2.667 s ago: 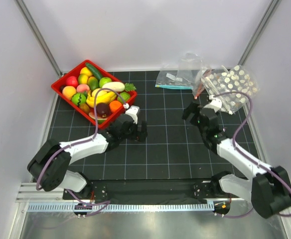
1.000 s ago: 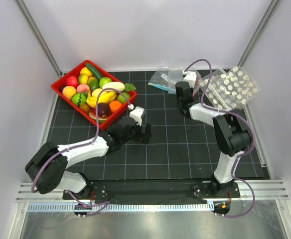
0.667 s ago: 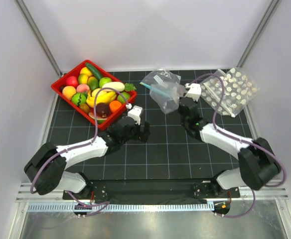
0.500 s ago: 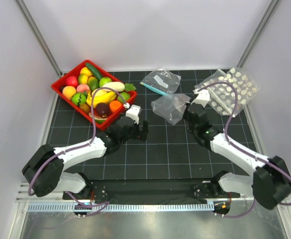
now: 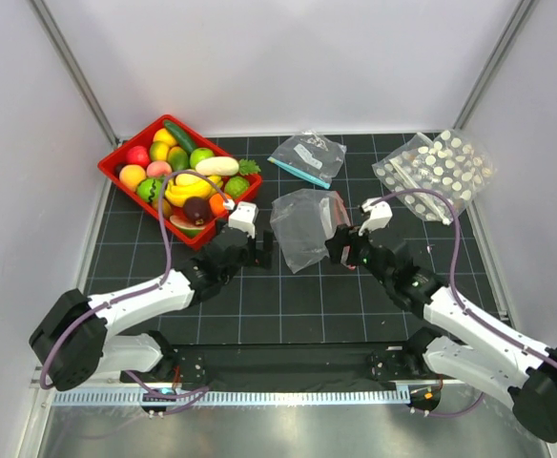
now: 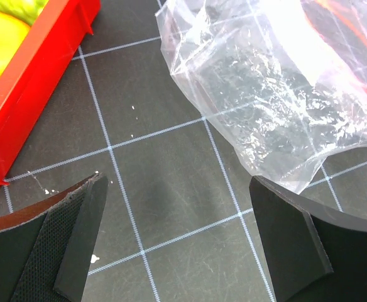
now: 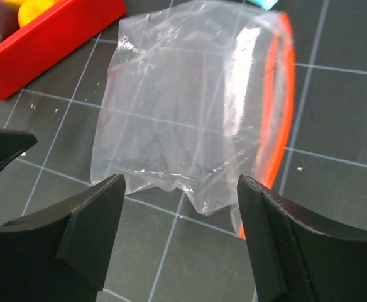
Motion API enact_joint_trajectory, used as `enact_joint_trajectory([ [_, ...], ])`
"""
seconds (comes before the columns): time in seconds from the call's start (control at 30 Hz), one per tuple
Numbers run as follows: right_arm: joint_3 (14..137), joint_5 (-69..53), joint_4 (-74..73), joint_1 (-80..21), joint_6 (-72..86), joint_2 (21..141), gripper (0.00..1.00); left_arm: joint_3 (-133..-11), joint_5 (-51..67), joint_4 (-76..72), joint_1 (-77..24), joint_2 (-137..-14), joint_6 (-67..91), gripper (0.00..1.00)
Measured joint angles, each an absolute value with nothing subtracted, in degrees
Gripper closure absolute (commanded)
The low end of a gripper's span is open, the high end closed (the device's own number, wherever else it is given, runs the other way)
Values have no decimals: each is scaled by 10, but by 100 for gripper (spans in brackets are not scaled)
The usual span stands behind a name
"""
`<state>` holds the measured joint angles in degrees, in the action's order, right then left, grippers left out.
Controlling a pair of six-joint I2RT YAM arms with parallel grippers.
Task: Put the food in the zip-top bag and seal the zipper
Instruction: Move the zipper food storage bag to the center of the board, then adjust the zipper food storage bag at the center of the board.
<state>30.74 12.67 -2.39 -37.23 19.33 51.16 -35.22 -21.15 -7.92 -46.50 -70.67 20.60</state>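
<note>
Insp: L hand, status?

Me: My left gripper [image 6: 177,189] sits low over the black grid mat [image 6: 164,151]. Jaws are spread wide w/ nothing betw. them.

Insp: Task item rel. to it?

Me: The zip-top bag [image 6: 278,82] lies on the mat ahead of that hand, off to its right. The bag's nearest corner is just past my right-side finger; can't tell if it's touching.

Insp: R hand?

Me: My right gripper [image 7: 180,182] also has its jaws well apart and grips nothing. One edge of the bag lies just beyond the fingertips, roughly centred betw. them. The zipper [image 7: 284,107] runs along the bag's right edge in the wrist view and is bowed.

Insp: Further out?

Me: The food [image 5: 178,172] sits piled in the red tray [image 5: 116,162] at far left, beyond my L hand and apart from the bag. At the back are the teal-strip bag [image 5: 307,155] and, to its right, the dotted bag [image 5: 441,170].
</note>
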Motion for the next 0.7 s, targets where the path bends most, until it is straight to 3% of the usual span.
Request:
enact_joint_trajectory([
  [0.17, 332, 171, -61, -371, 189, 512, 17, -352, -214, -79, -465, -711, 205, 0],
  [0.37, 401, 171, -85, -322, 202, 628, 20, -356, -193, -79, -465, -742, 204, 0],
  [0.7, 352, -34, 25, -122, 304, 709, 24, -366, -164, -75, -465, -757, 203, 0],
])
